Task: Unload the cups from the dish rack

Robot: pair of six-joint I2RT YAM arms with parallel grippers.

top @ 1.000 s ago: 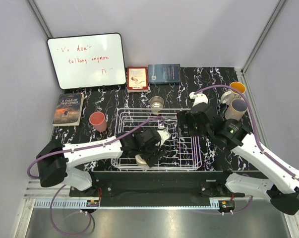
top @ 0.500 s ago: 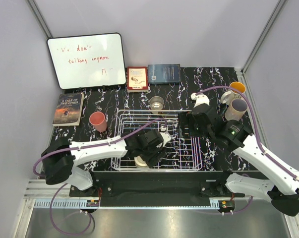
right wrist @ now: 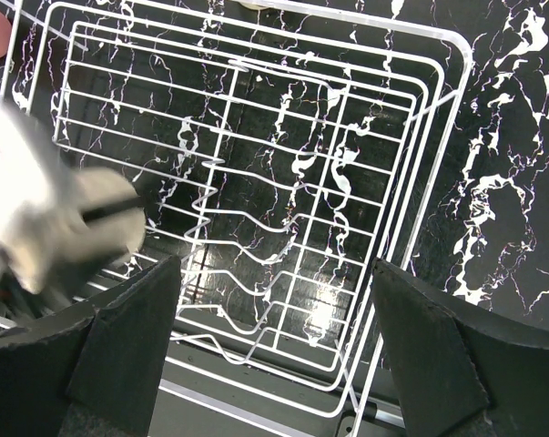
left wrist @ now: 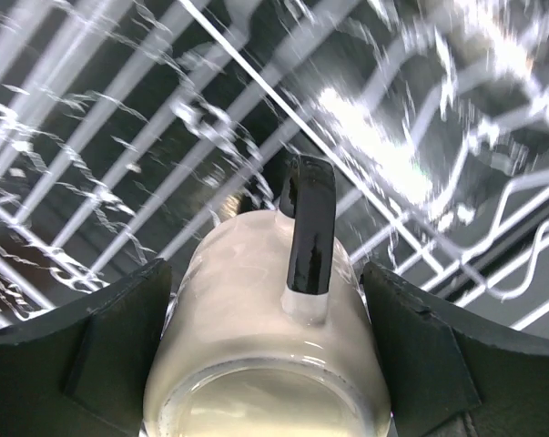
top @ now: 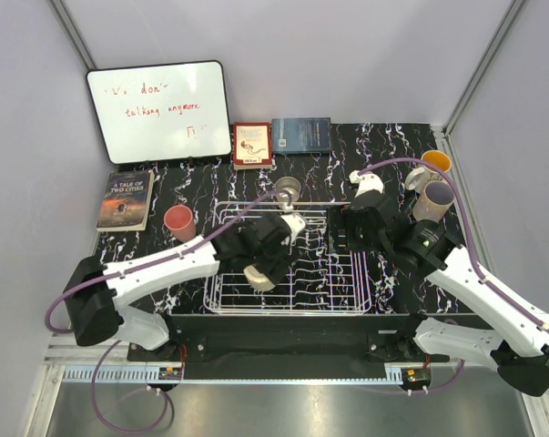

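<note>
My left gripper is shut on a cream cup and holds it above the near left part of the white wire dish rack. In the left wrist view the cream cup has a black handle on top and sits between both fingers, with the rack's wires blurred below. My right gripper is open and empty over the rack's right side; its wrist view shows the rack with no cups, and the blurred cup at the left.
A pink tumbler stands left of the rack and a clear glass behind it. A yellow-inside mug and a lavender mug stand at the right. A whiteboard and books are at the back.
My left gripper has risen and moved back from the rack's near edge with the cream cup in it. My right arm has barely moved.
</note>
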